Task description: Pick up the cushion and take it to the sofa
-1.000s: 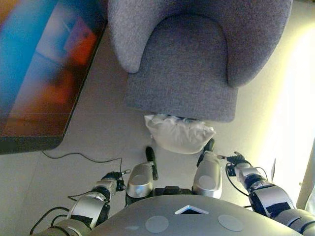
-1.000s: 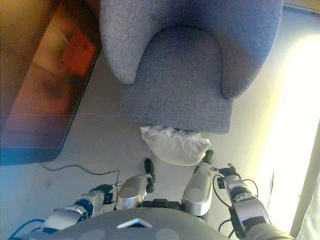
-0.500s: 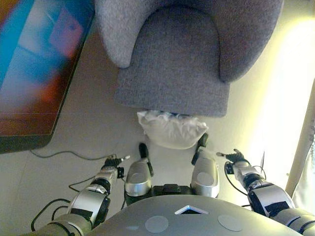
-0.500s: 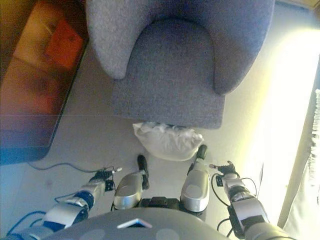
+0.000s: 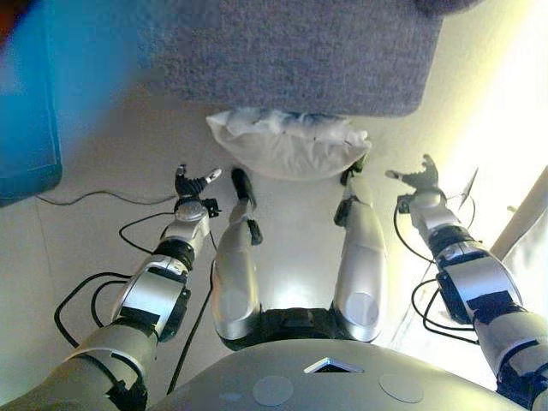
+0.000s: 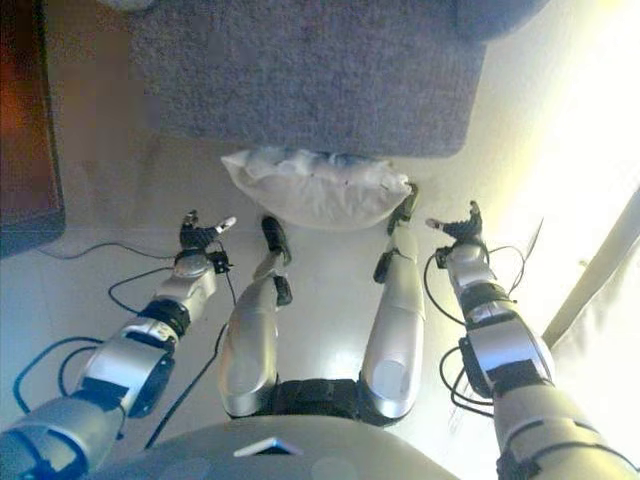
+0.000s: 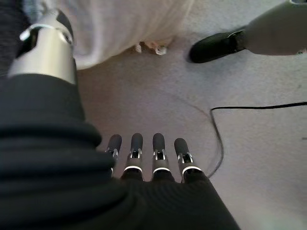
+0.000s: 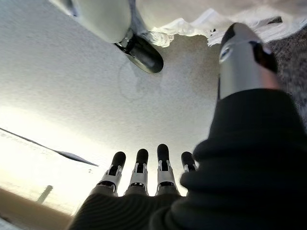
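A white crumpled cushion lies on the floor against the front edge of the grey sofa chair. My left hand hovers just left of the cushion, fingers straight and open, holding nothing. On the other side my right hand is open too, just right of the cushion and apart from it. The left wrist view shows the cushion past the thumb, with the fingers stretched above bare floor. The right wrist view catches the cushion's frilled edge beyond that hand's straight fingers.
A dark low table or screen stands at the left. A pale curtain or wall edge runs along the right. Light floor lies between the hands and the cushion.
The camera has tipped down and forward, so chair and cushion sit higher in view. Both arms have stretched forward, bringing the hands level with the cushion's two ends.
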`<state>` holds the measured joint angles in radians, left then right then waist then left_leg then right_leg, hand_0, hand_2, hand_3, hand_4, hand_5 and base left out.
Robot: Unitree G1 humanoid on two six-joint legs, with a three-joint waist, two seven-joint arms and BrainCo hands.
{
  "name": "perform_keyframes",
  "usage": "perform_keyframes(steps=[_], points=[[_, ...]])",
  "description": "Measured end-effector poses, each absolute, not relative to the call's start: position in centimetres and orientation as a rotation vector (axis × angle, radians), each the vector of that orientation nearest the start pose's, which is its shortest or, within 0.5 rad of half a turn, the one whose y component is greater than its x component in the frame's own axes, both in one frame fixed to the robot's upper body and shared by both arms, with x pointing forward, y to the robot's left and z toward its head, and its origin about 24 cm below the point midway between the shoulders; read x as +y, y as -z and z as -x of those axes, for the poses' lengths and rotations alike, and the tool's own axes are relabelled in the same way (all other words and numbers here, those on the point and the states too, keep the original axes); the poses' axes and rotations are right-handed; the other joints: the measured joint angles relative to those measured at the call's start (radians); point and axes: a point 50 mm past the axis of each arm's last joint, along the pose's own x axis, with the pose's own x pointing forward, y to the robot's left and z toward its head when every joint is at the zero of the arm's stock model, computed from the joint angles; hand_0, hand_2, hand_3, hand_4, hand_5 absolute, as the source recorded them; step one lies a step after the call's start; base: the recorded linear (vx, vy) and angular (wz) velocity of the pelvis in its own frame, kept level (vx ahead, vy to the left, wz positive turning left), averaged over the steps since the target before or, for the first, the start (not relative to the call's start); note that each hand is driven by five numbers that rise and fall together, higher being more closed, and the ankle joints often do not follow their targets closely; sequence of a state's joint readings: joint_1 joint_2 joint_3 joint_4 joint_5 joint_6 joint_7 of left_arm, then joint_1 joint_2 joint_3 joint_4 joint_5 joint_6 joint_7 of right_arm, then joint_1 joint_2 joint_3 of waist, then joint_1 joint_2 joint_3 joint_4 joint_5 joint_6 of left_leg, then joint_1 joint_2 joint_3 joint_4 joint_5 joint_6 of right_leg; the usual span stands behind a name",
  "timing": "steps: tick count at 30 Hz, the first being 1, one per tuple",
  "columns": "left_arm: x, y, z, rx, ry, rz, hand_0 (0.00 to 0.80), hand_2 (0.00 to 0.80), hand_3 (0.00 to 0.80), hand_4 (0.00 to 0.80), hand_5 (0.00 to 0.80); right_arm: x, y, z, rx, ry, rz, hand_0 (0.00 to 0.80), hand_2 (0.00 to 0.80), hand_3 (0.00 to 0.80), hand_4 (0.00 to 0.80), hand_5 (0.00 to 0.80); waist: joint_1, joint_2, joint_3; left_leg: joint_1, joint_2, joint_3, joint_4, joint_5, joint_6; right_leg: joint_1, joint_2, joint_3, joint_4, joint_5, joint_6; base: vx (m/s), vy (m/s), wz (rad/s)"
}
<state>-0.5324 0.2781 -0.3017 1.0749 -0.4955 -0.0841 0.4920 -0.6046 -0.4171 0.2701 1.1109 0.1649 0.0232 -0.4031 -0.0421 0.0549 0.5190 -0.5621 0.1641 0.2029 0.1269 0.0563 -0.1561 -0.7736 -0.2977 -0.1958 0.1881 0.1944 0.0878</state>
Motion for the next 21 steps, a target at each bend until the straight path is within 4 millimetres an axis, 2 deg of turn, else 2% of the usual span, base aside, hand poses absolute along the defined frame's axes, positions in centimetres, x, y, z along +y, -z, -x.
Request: perform_keyframes(steps=[2,5,6,7,9,12,14,16,21], points=[[22.8,2.3,-31.3,0.478,-0.503,-0.106,0.0,0.0,0.0,0.0,0.0,-26.4,-0.5,-32.6,0.442,0.437,0.521,0.0,0.0,0.0,0.0,0.0,-0.001,0.004,0.004,-0.033,-0.002,-0.003,-0.002,0.005,-0.004,-0.035,-0.003,0.001,0.004,0.004,-0.001,-0.012,0.201,0.09],[26.8,-0.6,-32.6,0.439,-0.534,-0.122,0.0,0.0,0.0,0.0,0.0,-28.4,-3.1,-33.6,0.399,0.469,0.555,0.0,0.0,0.0,0.0,0.0,0.001,0.01,0.007,-0.081,-0.009,-0.003,0.002,0.01,-0.001,-0.085,-0.005,0.023,0.008,0.006,0.003,-0.05,-0.027,0.06],[28.2,-1.9,-33.0,0.402,-0.553,-0.139,0.0,0.0,0.0,0.0,0.0,-29.0,-4.2,-34.0,0.375,0.478,0.57,0.0,0.0,0.0,0.0,0.0,0.002,0.011,0.007,-0.105,-0.01,-0.02,0.005,0.011,-0.003,-0.111,-0.005,0.025,0.016,0.006,0.002,-0.092,-0.097,0.07],[28.5,-2.4,-33.2,0.373,-0.573,-0.142,0.0,0.0,0.0,0.0,0.0,-29.2,-5.0,-34.5,0.351,0.483,0.572,0.0,0.0,0.0,0.0,0.0,0.002,0.012,0.006,-0.124,-0.009,-0.038,0.008,0.012,-0.004,-0.126,-0.003,0.024,0.018,0.006,0.002,-0.089,-0.119,0.09],[27.8,-2.7,-33.6,0.32,-0.581,-0.132,0.0,0.0,0.0,0.0,0.0,-29.1,-6.0,-35.0,0.311,0.483,0.574,0.0,0.0,0.0,0.0,0.0,0.001,0.012,0.006,-0.163,-0.005,-0.056,0.018,0.012,-0.004,-0.153,0.001,0.023,0.02,0.006,0.002,-0.075,-0.127,0.16],[24.0,-2.7,-34.7,0.277,-0.529,-0.099,0.0,0.0,0.0,0.0,0.0,-27.8,-7.4,-36.2,0.241,0.458,0.571,0.0,0.0,0.0,0.0,0.0,0.0,0.011,0.005,-0.26,-0.002,-0.091,0.044,0.016,-0.012,-0.226,0.002,0.024,0.042,0.003,0.001,-0.024,-0.01,0.29],[22.5,-3.3,-35.4,0.248,-0.491,-0.105,0.0,0.0,0.0,0.0,0.0,-27.3,-8.8,-37.1,0.197,0.451,0.586,0.0,0.0,0.0,0.0,0.0,0.0,0.011,0.005,-0.328,-0.003,-0.099,0.06,0.02,-0.01,-0.289,-0.004,0.028,0.064,-0.002,0.0,0.013,0.029,0.27],[21.9,-4.1,-35.8,0.213,-0.484,-0.099,0.0,0.0,0.0,0.0,0.0,-26.9,-10.2,-37.7,0.157,0.446,0.619,0.0,0.0,0.0,0.0,0.0,0.001,0.011,0.006,-0.383,-0.002,-0.099,0.074,0.026,-0.014,-0.345,-0.004,0.039,0.079,-0.002,0.0,0.006,0.041,0.13],[22.6,-6.0,-36.4,0.132,-0.488,-0.149,0.0,0.0,0.0,0.0,0.0,-26.0,-12.1,-38.7,0.112,0.414,0.716,0.0,0.0,0.0,0.0,0.0,0.003,0.01,0.006,-0.458,-0.001,-0.102,0.1,0.026,-0.014,-0.42,-0.004,0.048,0.099,-0.003,-0.005,0.0,0.047,0.06]])
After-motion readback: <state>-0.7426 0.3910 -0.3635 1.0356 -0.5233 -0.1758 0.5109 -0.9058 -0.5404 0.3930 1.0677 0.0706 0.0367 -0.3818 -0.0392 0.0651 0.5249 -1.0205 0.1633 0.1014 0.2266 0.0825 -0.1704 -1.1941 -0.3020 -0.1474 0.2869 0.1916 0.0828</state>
